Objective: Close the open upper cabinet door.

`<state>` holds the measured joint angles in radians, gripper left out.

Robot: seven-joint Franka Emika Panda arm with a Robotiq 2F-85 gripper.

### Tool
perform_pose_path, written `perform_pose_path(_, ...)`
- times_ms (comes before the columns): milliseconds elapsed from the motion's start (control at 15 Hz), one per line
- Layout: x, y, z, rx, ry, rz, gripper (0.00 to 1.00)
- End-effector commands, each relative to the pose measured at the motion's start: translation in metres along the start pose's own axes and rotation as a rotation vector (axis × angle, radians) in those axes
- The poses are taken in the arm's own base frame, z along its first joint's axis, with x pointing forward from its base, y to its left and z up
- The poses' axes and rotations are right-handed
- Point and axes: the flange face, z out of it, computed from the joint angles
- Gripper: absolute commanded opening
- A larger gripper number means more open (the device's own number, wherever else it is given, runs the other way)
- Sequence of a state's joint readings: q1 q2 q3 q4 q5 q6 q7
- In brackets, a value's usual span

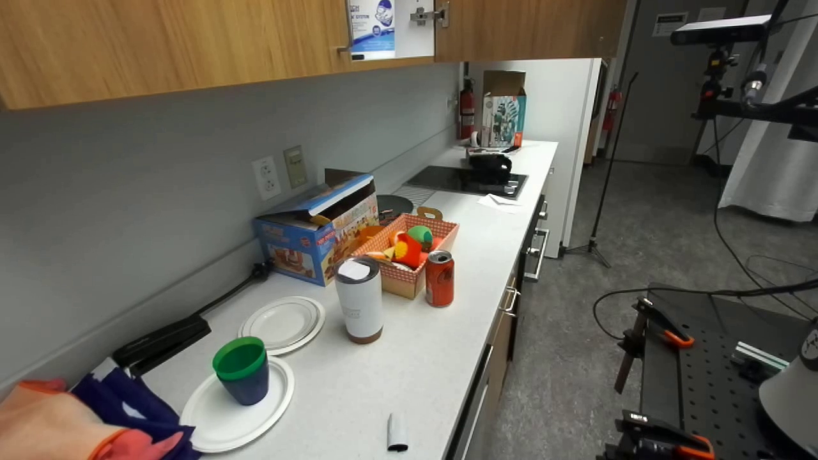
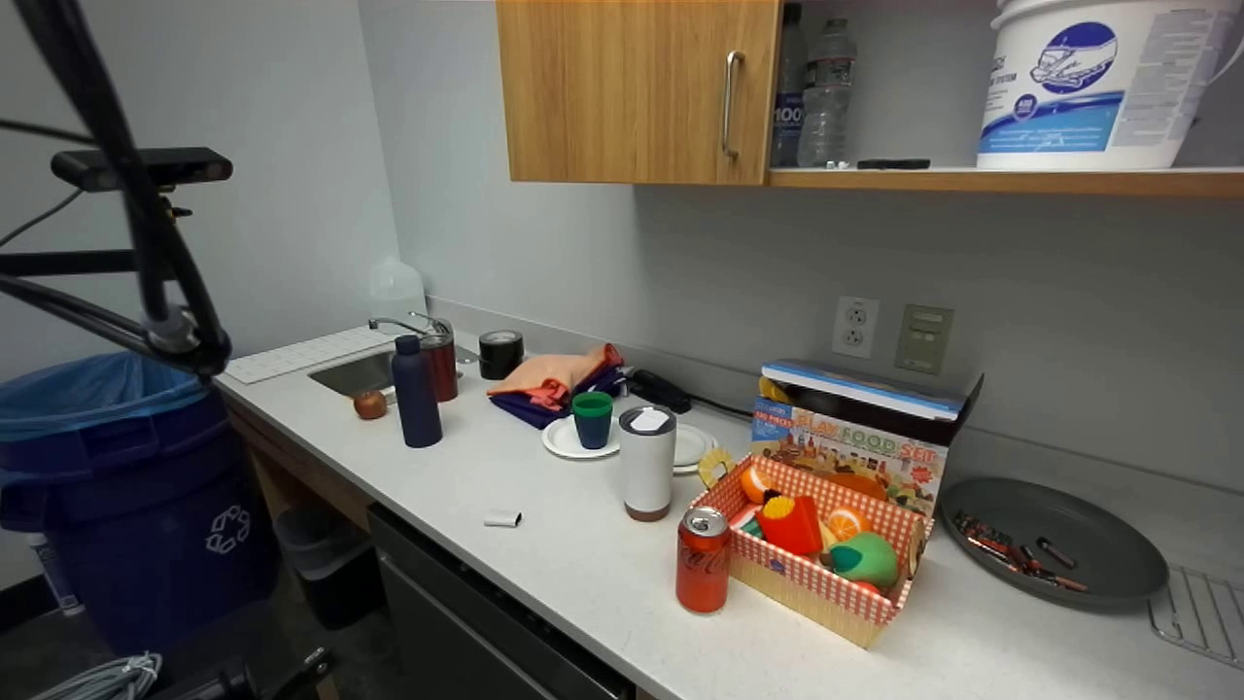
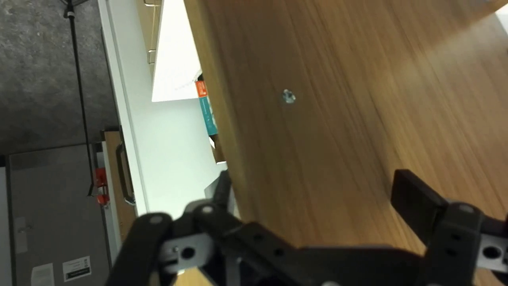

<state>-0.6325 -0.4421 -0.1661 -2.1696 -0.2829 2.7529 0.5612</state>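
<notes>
Fingers (image 3: pixel 416 206) (2) wide apart, holding 0, at 1 open upper cab. door (image 3: pixel 325 131) w/ 1 screw (image 3: pixel 289 96).

In an exterior view, two wood doors (image 1: pixel 530 29) are showing along the top and two clamps (image 1: pixel 664 322) at lower right. In an exterior view, two bottles (image 2: pixel 828 95) are standing at upper right and one navy bottle (image 2: pixel 416 399) left of centre. In both exterior views, one tub (image 2: pixel 1093 92) and two wall plates (image 2: pixel 854 328) are occupying the upper half; two nested cups (image 1: pixel 241 370), one tumbler (image 2: pixel 646 476), one can (image 2: pixel 703 564) and one basket (image 2: pixel 807 591) are standing in the lower half. In the wrist view, one gripper (image 3: pixel 313 182) is showing.
</notes>
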Motion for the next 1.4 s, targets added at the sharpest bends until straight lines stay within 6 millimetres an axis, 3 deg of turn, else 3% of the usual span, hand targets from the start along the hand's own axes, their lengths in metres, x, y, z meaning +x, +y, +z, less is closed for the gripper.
perform_pose_path(0,-0.002,-0.013,-0.002,0.122,-0.051,-0.047,1.0)
perform_pose_path(67,-0.005,-0.016,-0.003,0.17,-0.08,-0.078,1.0)
perform_pose_path(133,-0.001,-0.033,-0.008,0.197,-0.113,-0.102,1.0)
perform_pose_path(933,-0.02,-0.053,-0.06,0.379,-0.288,-0.334,1.0)
perform_pose_path(1333,-0.034,-0.089,-0.093,0.491,-0.342,-0.429,1.0)
